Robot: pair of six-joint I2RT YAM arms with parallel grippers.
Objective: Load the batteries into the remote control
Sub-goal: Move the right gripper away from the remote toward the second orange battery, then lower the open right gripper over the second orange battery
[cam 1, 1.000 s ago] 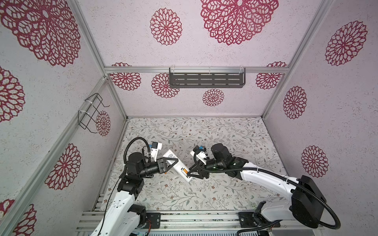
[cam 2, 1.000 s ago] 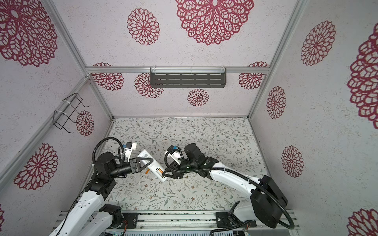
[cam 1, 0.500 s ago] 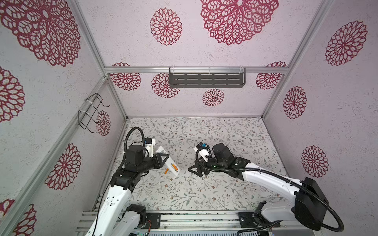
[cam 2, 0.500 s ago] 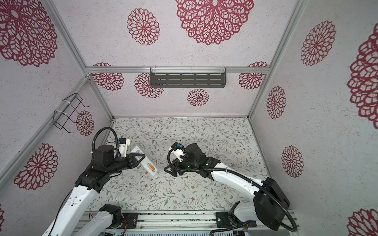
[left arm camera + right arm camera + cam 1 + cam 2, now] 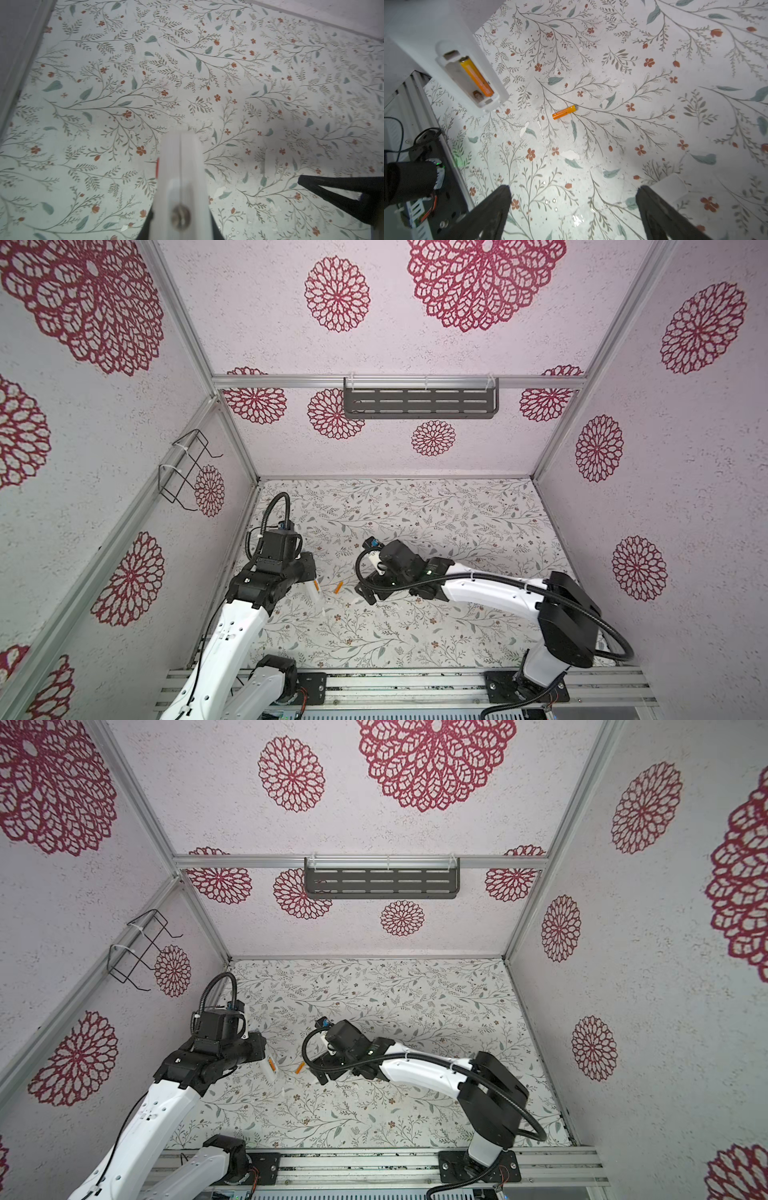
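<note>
Left gripper [image 5: 180,220] is clamped tight (arm folded low). Right gripper [image 5: 574,188] is pointing down, jaws spread wide, arm stretched inward.

The bench [image 5: 654,128] wears a matt printed floral covering, paper-like and chipped to white in spots. The remote control [image 5: 480,62] is smooth white plastic with a soft sheen. Inside it, the seated battery [image 5: 476,78] has a glossy orange wrap and a bright metal cap. The loose battery [image 5: 564,112] wears the same orange wrap. A coiled metal spring [image 5: 477,96] shows in the bay. The fingers [image 5: 492,207] of the right end effector [image 5: 573,188] are matt black plastic, faintly ridged. The walls [image 5: 415,352] look rough and grainy. The frame rails [image 5: 291,382] are pale brushed aluminium, and the far shelf [image 5: 419,408] is dull dark metal.
</note>
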